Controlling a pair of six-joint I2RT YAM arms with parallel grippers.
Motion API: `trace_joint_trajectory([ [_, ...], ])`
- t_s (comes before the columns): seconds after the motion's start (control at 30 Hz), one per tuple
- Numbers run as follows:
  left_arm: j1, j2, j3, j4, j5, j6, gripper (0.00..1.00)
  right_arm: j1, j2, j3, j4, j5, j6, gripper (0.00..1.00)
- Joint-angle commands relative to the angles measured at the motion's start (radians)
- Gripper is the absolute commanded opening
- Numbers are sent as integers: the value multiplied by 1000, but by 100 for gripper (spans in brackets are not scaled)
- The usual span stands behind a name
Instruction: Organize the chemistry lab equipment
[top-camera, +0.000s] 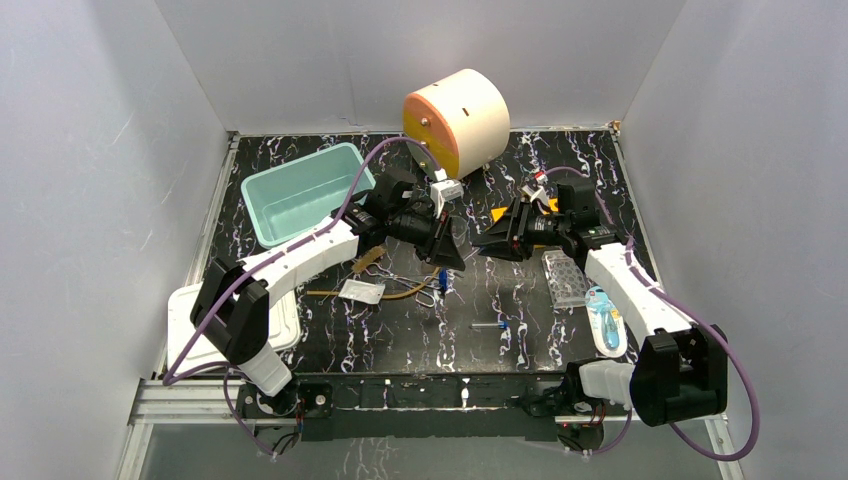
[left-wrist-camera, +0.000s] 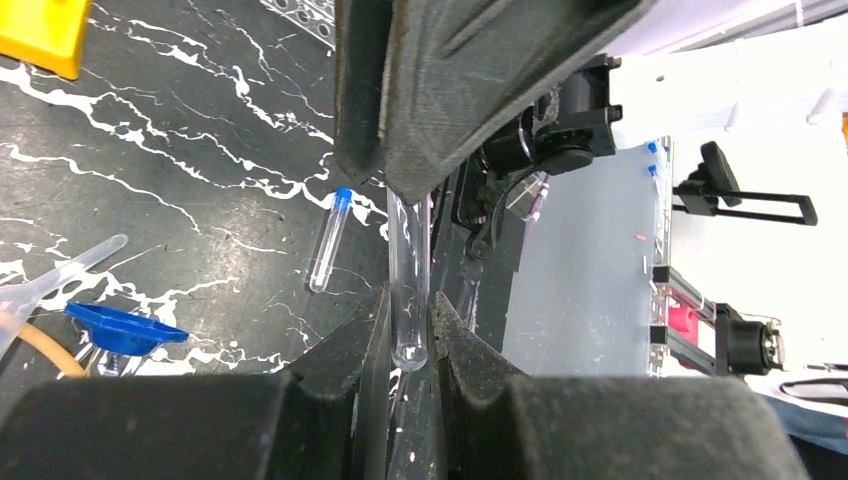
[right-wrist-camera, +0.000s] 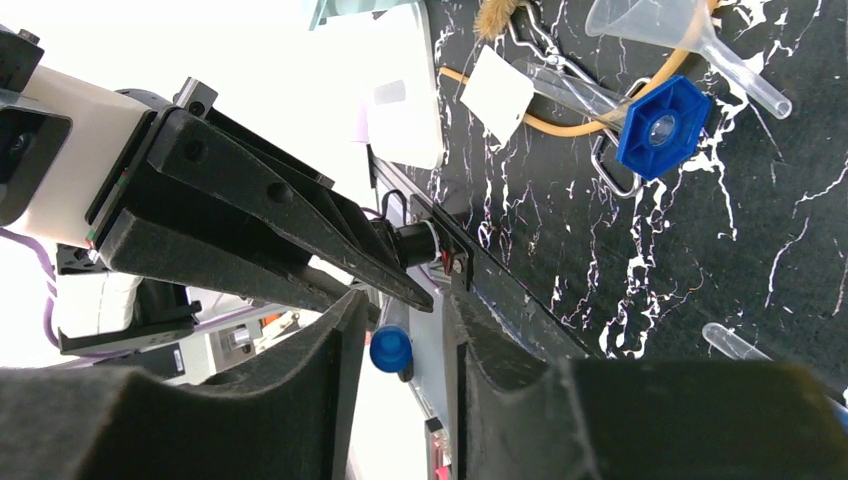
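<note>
Seemingly mid-handover — left gripper (left-wrist-camera: 410, 300) clamps the blue-capped tube (left-wrist-camera: 405, 255); right gripper (right-wrist-camera: 405, 300) straddles its cap (right-wrist-camera: 390, 348), grip unclear — should close next.

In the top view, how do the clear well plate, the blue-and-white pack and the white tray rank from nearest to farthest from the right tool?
From the right tool:
1. Clear well plate, just to its right, slightly nearer the bases.
2. Blue-and-white pack, further right, beside the right arm.
3. White tray, far across at the left near corner.
</note>
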Motion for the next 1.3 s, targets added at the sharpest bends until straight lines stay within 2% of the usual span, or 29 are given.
trace_joint_trajectory([
  [0.0,3,-50,48,-15,79,22,0,-5,-17,-22,57,-63,12,39],
  [0.47,35,-36,84,-69,45,59,0,-17,-34,-33,59,-89,32,17],
  [0.5,39,-35,89,-74,41,55,6,-19,-36,-32,59,-87,31,16],
  [0.6,44,-32,100,-95,5,52,44,-32,-40,-24,52,-57,30,16],
  [0.67,46,-31,104,-121,-79,47,67,-46,-38,-10,14,-20,4,16],
  [0.7,47,-31,106,-132,-134,45,74,-54,-33,9,-24,9,-20,16],
  [0.73,53,-33,107,-141,-159,48,76,-60,-27,27,-64,39,-54,16],
  [0.83,67,-47,98,-147,-219,37,85,-74,-3,105,-233,195,-187,16],
  [1.0,74,-87,58,-135,-309,17,89,-75,20,264,-474,607,-367,15],
  [1.13,75,-115,6,-111,-362,-25,89,-76,20,345,-567,913,-429,15],
  [1.27,76,-138,-40,-76,-361,-62,89,-75,31,379,-600,1111,-453,14],
])
